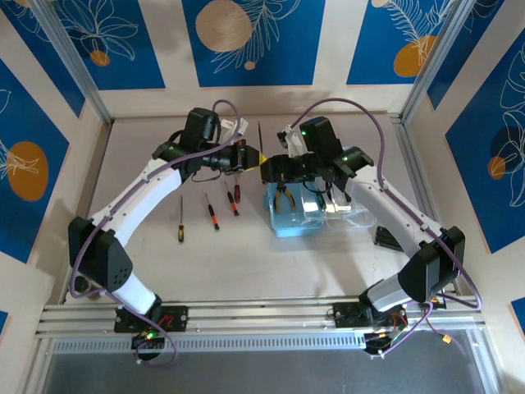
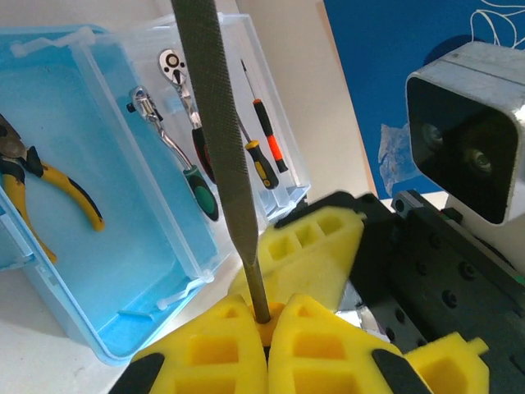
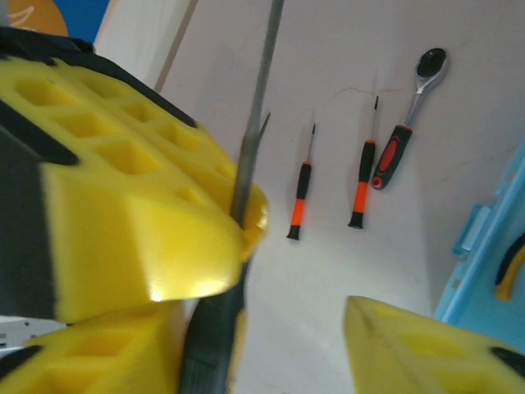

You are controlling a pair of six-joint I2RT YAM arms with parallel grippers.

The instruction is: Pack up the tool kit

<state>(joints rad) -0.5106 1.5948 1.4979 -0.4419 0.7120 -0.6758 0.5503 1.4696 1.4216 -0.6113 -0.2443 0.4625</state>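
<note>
From above, the left hand (image 1: 250, 158) is shut on the neck of a file (image 1: 260, 135) whose blade rises past its fingertips. The right hand (image 1: 271, 168) sits just beside it, nearly touching. The open blue case (image 1: 283, 228) lies under and just in front of the right hand, with the pliers (image 1: 284, 197) inside. Three screwdrivers (image 1: 212, 215) lie on the surface (image 1: 246, 263) below the left hand, apart from the case.

From the left wrist, the left hand (image 2: 267, 328) clamps the base of the file (image 2: 209, 123), and the grey blade stands straight out from the fingers. One yellow finger (image 2: 316, 246) of the right hand is just beside the file. Beyond the fingers lies the case (image 2: 90, 271), holding the pliers (image 2: 49, 189). Two ratchets (image 2: 184, 107) and two screwdrivers (image 2: 262, 139) show at its clear lid; whether they lie in it or under it I cannot tell.

From the right wrist, the right hand (image 3: 299, 271) is partly open: the file (image 3: 261, 90) lies against one finger, with a clear gap to the other. Past the fingers, two screwdrivers (image 3: 299, 201) and a ratchet (image 3: 410, 107) rest on the surface (image 3: 328, 82), and the case (image 3: 480, 246) edge is at the side.
</note>
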